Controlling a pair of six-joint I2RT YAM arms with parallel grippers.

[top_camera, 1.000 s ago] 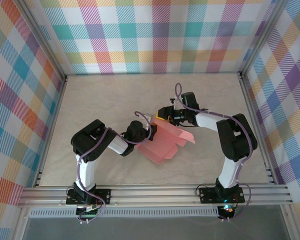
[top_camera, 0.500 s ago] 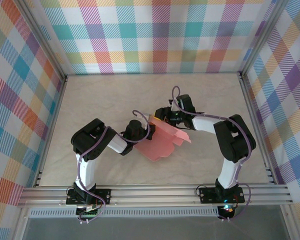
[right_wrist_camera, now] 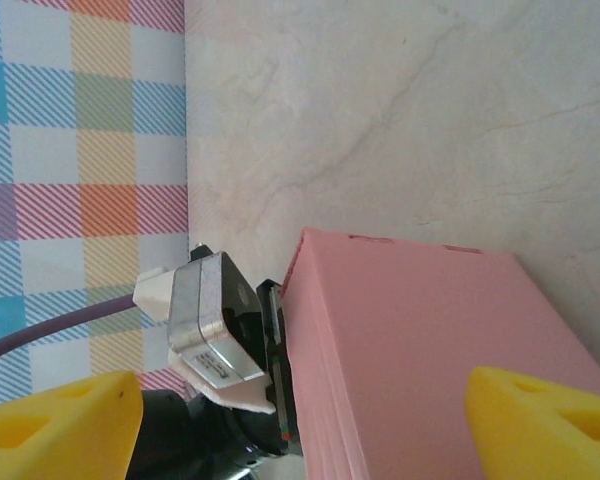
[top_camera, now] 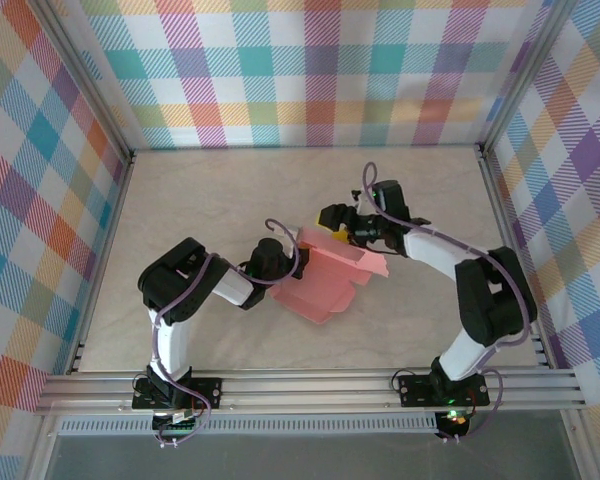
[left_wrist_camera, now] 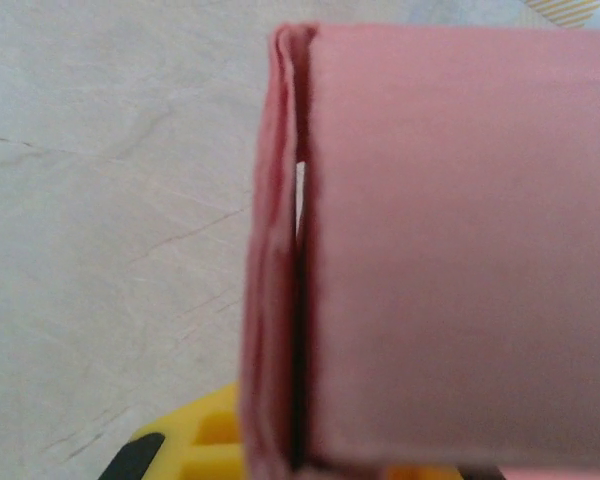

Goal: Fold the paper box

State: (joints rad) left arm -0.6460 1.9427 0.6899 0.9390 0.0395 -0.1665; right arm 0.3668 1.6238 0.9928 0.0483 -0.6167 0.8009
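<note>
Left gripper (top_camera: 286, 266) is clenched on the left edge of the box (top_camera: 325, 285), with the pink card pressed close up against its wrist camera. Right gripper (top_camera: 338, 230) is released at the box's far edge. Its yellow fingertips (right_wrist_camera: 65, 420) are spread wide, both at the far side of the box; whether they touch the card I cannot tell. The box is partly folded, with a flap sticking out on its right side. The middle of the table (top_camera: 200, 200) lies under the box.
</note>
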